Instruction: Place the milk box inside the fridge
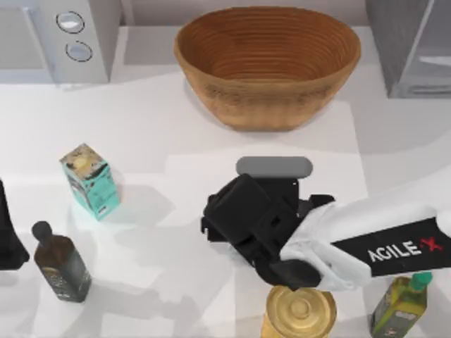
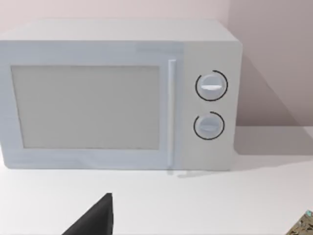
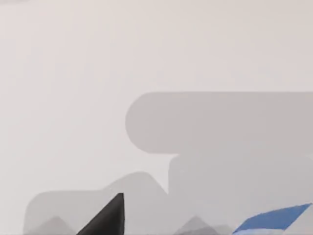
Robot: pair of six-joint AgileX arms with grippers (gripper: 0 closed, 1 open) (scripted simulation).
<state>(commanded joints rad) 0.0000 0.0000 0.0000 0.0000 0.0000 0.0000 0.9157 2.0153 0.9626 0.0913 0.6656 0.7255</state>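
The milk box (image 3: 274, 219) shows as a blue corner at the edge of the right wrist view, close beside a black part of my right gripper. From above, the right gripper (image 1: 236, 220) hangs over the middle of the table and covers the box. The fridge (image 1: 409, 49), a grey metallic cabinet, stands at the back right corner, well away from the gripper. My left gripper (image 1: 7, 236) stays parked at the left edge of the table, facing the microwave.
A wicker basket (image 1: 268, 63) sits at the back centre and a microwave (image 1: 60, 39) with two dials at the back left. A teal carton (image 1: 90, 182) and a dark bottle (image 1: 60, 264) stand on the left. A yellow can (image 1: 299, 313) and a green bottle (image 1: 400, 304) stand at the front right.
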